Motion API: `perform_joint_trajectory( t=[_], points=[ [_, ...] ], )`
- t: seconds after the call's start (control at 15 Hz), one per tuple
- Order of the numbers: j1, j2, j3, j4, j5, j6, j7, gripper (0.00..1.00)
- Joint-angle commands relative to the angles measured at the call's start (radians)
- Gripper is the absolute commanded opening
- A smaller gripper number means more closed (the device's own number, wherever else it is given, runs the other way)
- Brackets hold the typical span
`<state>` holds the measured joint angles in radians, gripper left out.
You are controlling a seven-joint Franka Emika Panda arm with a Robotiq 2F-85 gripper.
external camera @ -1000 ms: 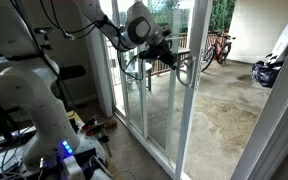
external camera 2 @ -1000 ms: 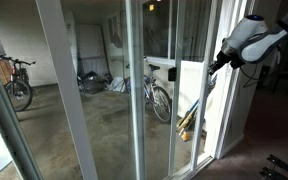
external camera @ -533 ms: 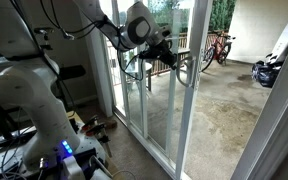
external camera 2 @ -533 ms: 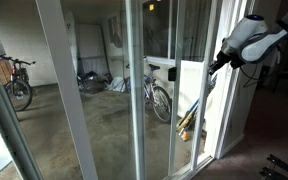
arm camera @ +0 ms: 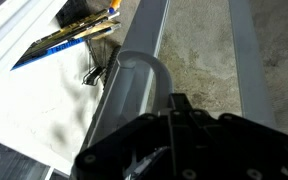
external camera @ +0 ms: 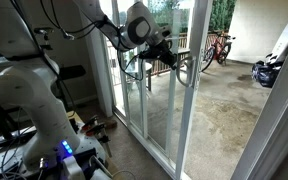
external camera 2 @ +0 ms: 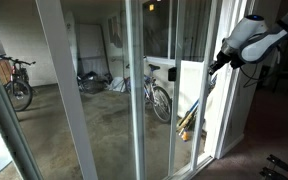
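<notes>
Sitting with jaws fully closed, the end effector [external camera: 171, 58] meets the sliding door handle [arm camera: 136, 80]; a true grip cannot be confirmed. The handle lies directly ahead, its long axis running vertically along the white door frame [external camera: 187, 120], beside the glass.

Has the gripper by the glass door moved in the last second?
No. In an exterior view the gripper stays at the same spot against the white door frame.
</notes>
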<state>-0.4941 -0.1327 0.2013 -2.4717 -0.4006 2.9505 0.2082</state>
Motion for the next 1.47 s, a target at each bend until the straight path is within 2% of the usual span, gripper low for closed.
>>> perform_joint_trajectory(
  t=[0.0, 0.4, 0.47, 0.53, 0.6, 0.8, 1.13, 1.2, 1.27, 1.4],
  points=[
    [-0.023, 0.049, -0.004, 0.035, -0.025, -0.002, 0.014, 0.02],
    [-0.027, 0.046, 0.0, 0.032, -0.037, 0.004, 0.026, 0.02],
    [-0.03, 0.043, 0.002, 0.031, -0.043, -0.001, 0.03, 0.21],
    [-0.001, 0.0, 0.0, 0.0, 0.0, 0.0, 0.0, 0.29],
    [0.001, -0.001, 0.001, -0.001, 0.0, 0.0, 0.0, 0.08],
    [0.01, -0.001, 0.005, -0.004, 0.0, 0.0, 0.0, 0.27],
    [0.011, -0.001, 0.005, -0.004, 0.0, 0.0, 0.0, 0.29],
    [0.011, -0.001, 0.005, -0.004, 0.0, 0.0, 0.0, 0.54],
    [0.007, 0.003, 0.001, -0.01, -0.002, 0.003, 0.001, 0.55],
    [-0.005, 0.015, 0.008, -0.004, -0.027, 0.011, 0.024, 0.66]
  ],
)
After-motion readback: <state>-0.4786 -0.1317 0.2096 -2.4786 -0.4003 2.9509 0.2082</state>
